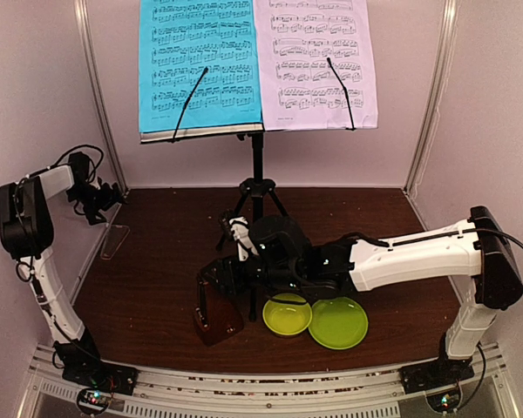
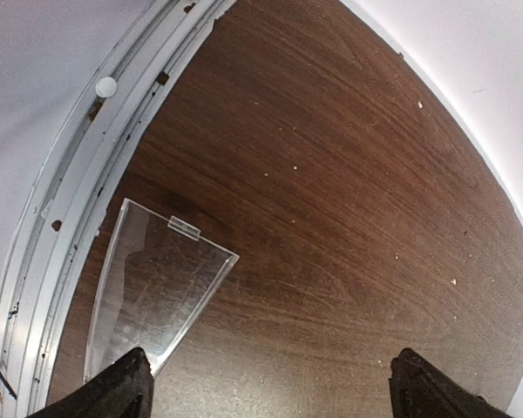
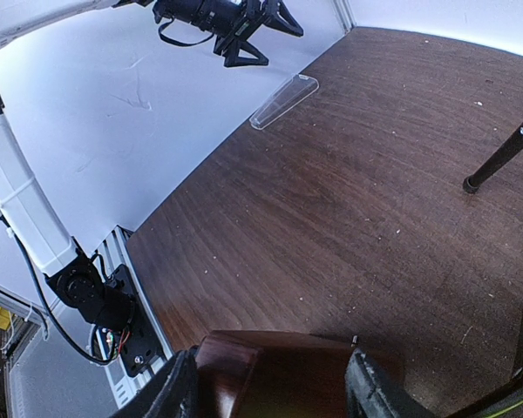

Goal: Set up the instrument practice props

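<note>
The black music stand (image 1: 257, 165) stands on its tripod at the back centre. It holds a cyan sheet (image 1: 200, 61) on the left and a pale lilac sheet (image 1: 318, 61) on the right. The brown pyramid metronome (image 1: 216, 315) sits on the table at front centre-left. My right gripper (image 1: 227, 283) is part open at it; in the right wrist view the fingers (image 3: 179, 392) stand apart at the metronome (image 3: 279, 370). My left gripper (image 1: 105, 198) hangs open and empty at the far left, its jaws wide apart in the left wrist view (image 2: 270, 401).
A lime-green bowl (image 1: 287, 314) and lime-green plate (image 1: 338, 322) lie under my right arm. A clear plastic piece (image 1: 114, 241) lies by the left wall, below my left gripper (image 2: 157, 292). A tripod leg (image 3: 506, 152) stands to the metronome's right. White walls enclose the table.
</note>
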Robot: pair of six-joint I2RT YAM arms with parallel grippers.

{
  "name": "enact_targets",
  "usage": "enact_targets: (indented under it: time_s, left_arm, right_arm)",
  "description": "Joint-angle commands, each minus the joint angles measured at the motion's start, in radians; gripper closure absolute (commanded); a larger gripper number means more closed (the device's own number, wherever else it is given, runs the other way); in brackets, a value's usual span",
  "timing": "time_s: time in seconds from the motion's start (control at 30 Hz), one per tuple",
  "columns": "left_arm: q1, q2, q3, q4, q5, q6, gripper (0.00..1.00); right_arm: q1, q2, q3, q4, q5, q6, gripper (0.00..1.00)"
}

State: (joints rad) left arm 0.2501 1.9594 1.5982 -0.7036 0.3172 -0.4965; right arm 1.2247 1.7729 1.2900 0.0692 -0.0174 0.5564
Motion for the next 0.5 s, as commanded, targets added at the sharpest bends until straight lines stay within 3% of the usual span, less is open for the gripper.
enact_targets:
  time_s: [0.0, 0.2, 0.47]
  left_arm:
    - [-0.001, -0.071, -0.075, 0.054, 0.041, 0.044, 0.03]
    - [-0.062, -0.438, -0.404, 0.298, -0.031, 0.061, 0.02]
    - [-0.155, -0.816, -0.662, 0.370, 0.062, 0.154, 0.02]
  right_arm:
    - [0.006, -0.004, 0.019, -0.039, 0.016, 0.001, 0.42]
    - [0.006, -0.002, 0.024, -0.040, 0.004, -0.005, 0.42]
    - [0.007, -0.003, 0.024, -0.038, -0.023, -0.020, 0.42]
